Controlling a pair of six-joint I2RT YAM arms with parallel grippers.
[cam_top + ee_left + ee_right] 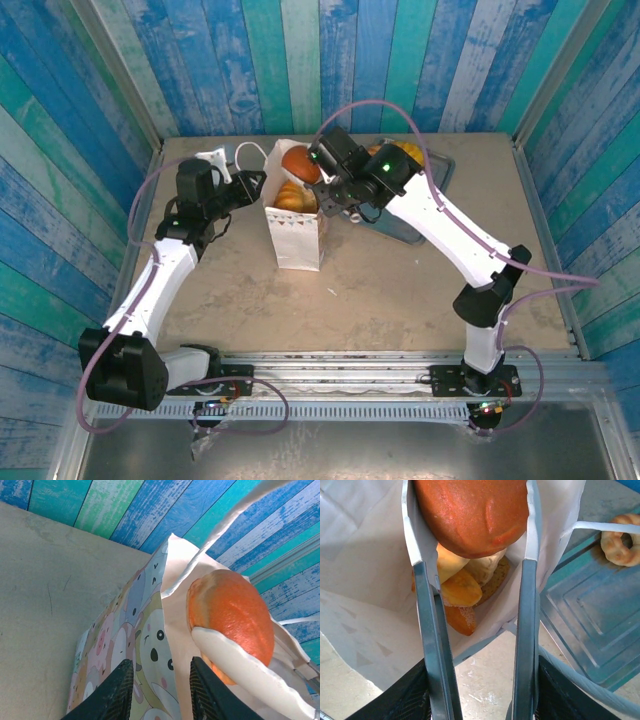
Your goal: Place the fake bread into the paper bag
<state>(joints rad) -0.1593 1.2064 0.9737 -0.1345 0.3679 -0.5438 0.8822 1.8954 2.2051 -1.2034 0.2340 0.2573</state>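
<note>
The left arm rose from its base at the near left corner of the table [380, 290] and bent inward at the elbow, its wrist level with the bag's [297, 235] rim. The left gripper [161, 665] had its jaws drawn in on the bag's printed wall, which filled the narrow gap between the two dark fingers [117, 692]. The bag stood upright directly ahead of those jaws, its mouth open. A white cord handle looped up past them. Above and just beyond the left jaws hung an orange-brown bun [470, 510], over the bag's mouth and partly below its rim. It was clamped between the white tips of the tongs [432, 630]. Under the bun, deep in the bag, lay several golden pastries [462, 587], piled together. The right arm stood up from its base at the near right, folded sharply at the elbow and stretched forward and left across the table. Its wrist tipped down toward the bag. The right gripper [481, 690] was closed on the tongs' two metal arms, squeezing them from outside, with the bun straight out ahead of its jaws. To the right of those jaws sat the grey tray [585, 615], with a pale ring [619, 547] lying on it.
</note>
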